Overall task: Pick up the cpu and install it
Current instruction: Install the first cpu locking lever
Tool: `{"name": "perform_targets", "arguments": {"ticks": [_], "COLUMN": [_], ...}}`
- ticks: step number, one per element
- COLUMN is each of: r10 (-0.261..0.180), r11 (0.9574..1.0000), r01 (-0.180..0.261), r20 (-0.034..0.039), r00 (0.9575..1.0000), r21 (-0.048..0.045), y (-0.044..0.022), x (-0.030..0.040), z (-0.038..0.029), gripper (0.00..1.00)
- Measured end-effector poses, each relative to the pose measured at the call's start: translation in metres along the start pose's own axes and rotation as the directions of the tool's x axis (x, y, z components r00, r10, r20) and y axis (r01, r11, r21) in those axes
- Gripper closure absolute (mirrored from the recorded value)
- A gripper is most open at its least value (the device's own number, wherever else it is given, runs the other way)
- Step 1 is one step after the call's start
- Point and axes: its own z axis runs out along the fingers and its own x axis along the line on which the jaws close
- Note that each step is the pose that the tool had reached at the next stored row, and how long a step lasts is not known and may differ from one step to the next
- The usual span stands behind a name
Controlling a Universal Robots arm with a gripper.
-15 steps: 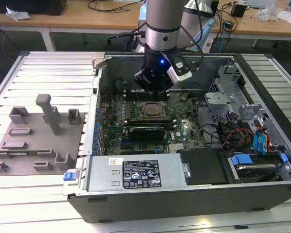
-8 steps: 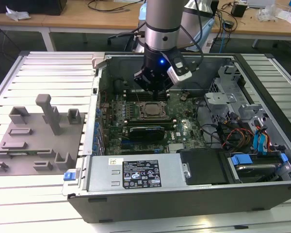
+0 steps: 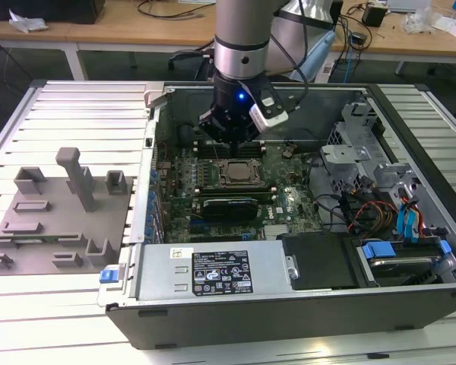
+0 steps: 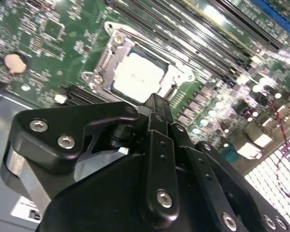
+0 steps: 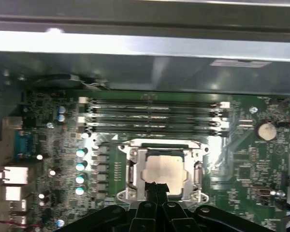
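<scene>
The cpu (image 5: 165, 169), a pale silvery square chip, lies flat inside the metal-edged socket frame (image 5: 131, 170) on the green motherboard (image 3: 285, 190) of the open computer case (image 3: 289, 312). It also shows as the cpu (image 4: 137, 77) in the second wrist view and the cpu (image 3: 235, 173) in the exterior view. My gripper (image 3: 229, 141) hangs just above the board at the socket's edge. In both wrist views its black fingers meet at the tips, gripper (image 4: 157, 100) and gripper (image 5: 154, 185), shut with nothing between them and close beside the chip.
Memory slots (image 5: 154, 116) run alongside the socket. A power supply box (image 3: 213, 270) lines the case's near wall, with a drive cage (image 3: 357, 144) and cables (image 3: 372, 213) at the exterior view's right. A grey plastic fixture (image 3: 53, 220) with posts sits outside the case on the slatted table.
</scene>
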Motion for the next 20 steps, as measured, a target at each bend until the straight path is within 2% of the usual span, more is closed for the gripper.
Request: {"name": "perform_targets", "arguments": {"ticks": [4,8,9,10,11,12,13,18,20], "r10": [0.000,0.001,0.001,0.001,0.002,0.002,0.003,0.003,0.004], "r11": [1.0000,1.0000,1.0000,0.9999,0.9993,0.9986,0.9972,0.9960,0.9915], "r01": [0.000,-0.001,-0.001,-0.001,-0.001,-0.001,-0.001,-0.001,-0.001], "r20": [0.0000,0.0001,0.0001,0.0056,0.0116,0.0143,0.0178,0.0228,0.0285], "r00": [1.0000,1.0000,1.0000,1.0000,0.9999,0.9999,0.9998,0.9997,0.9996], "r21": [0.0000,-0.0001,-0.0008,-0.0127,-0.0386,-0.0533,-0.0744,-0.0890,-0.1303], "y": [0.0007,0.0014,0.0016,0.0016,0.0017,0.0017,0.0017,0.0019,0.0020], "x": [0.0207,0.0362,0.0435,0.0451,0.0459,0.0463,0.0471,0.0544,0.0563], "z": [-0.0002,-0.0003,-0.0003,-0.0004,-0.0003,-0.0004,-0.0004,-0.0004,-0.0005], "gripper": [0.89,0.89,0.89,0.89,0.89,0.89,0.89,0.89,0.89]}}
